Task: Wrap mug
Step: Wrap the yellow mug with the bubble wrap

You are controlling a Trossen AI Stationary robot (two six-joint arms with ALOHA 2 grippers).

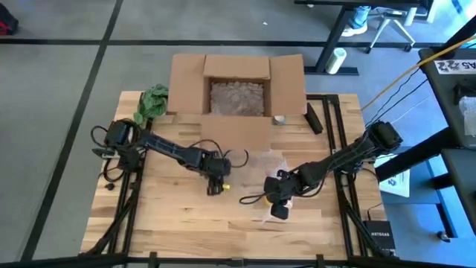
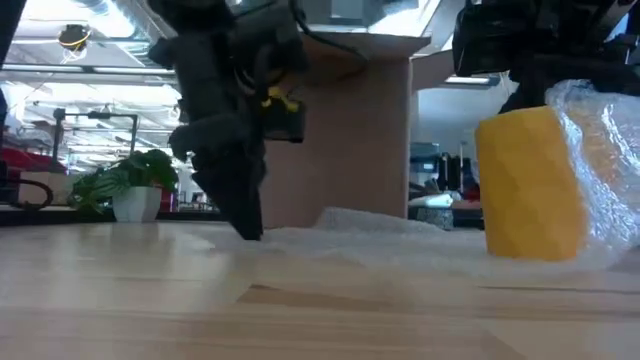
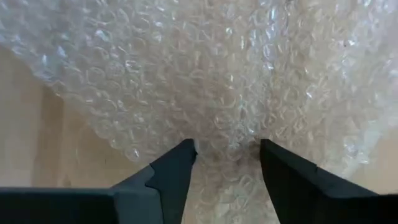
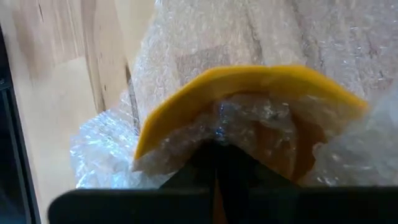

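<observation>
Left wrist view: left tool parted around bubble wrap; right tool pinches mug rim

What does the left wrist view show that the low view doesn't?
Only the left wrist view shows the left gripper open, its fingers straddling a bunched fold of bubble wrap. Only the low view shows the yellow mug standing upright, wrap against its side, the right gripper above it, and a plant. Both show the wrap lying on the table.
</observation>
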